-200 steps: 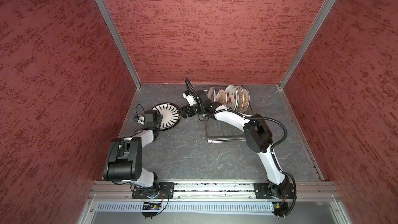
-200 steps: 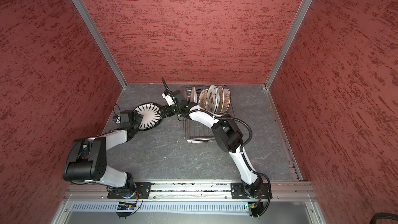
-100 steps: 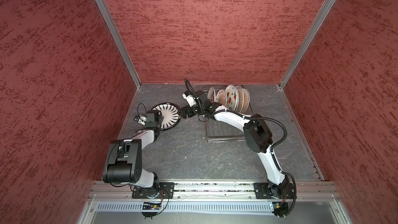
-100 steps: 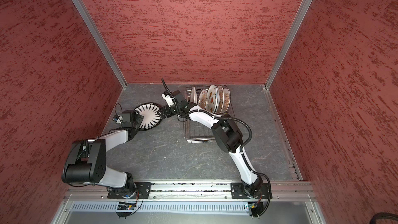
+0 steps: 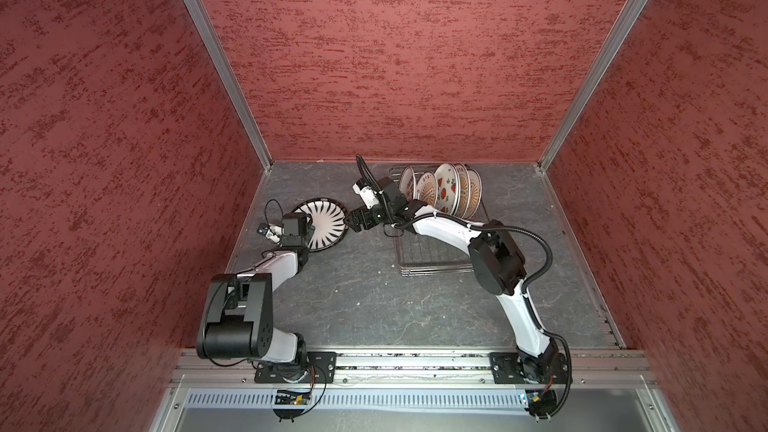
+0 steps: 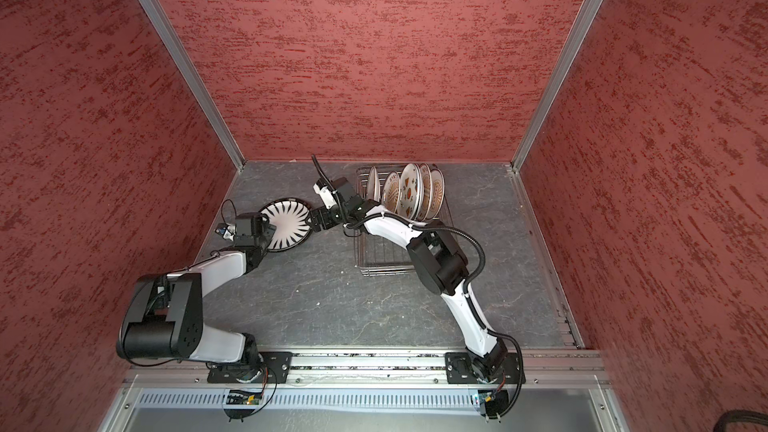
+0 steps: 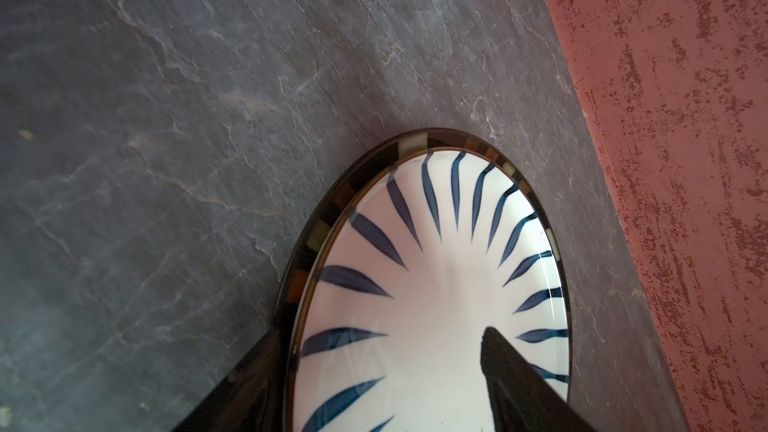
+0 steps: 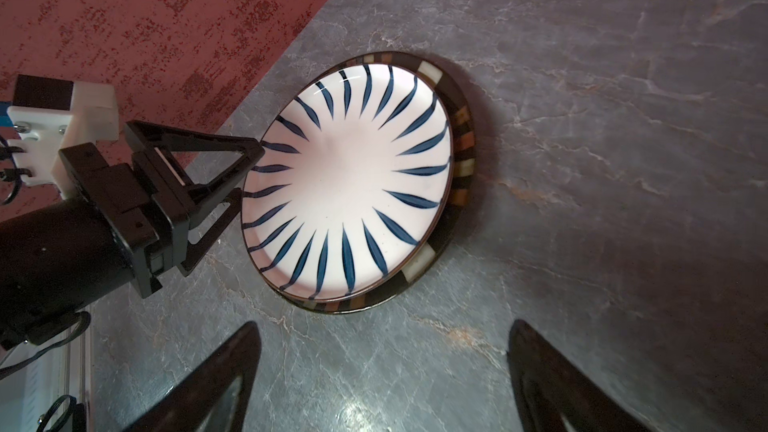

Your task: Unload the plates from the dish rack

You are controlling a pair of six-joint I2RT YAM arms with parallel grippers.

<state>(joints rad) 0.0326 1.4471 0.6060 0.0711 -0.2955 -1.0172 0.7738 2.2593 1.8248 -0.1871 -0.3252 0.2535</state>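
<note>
Left claw (image 8: 250, 171) straddles the striped plate (image 8: 353, 176); I cannot tell if it grips. My right claw (image 8: 384, 326) gapes empty.

Grey stone-look tabletop (image 5: 374, 305) (pale veins throughout); red mottled walls (image 5: 395, 56) left, right, far; aluminium rail (image 5: 415, 361) near.

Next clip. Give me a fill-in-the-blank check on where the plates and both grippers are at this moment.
1. The striped plate lies on the ___, left of the dish rack.
2. The left gripper has one finger over that plate and the other outside its ___.
3. The right gripper is ___ and holds nothing.
4. The other plates stand on ___ at the dish rack's far end.

Missing words: table; rim; open; edge.
</note>
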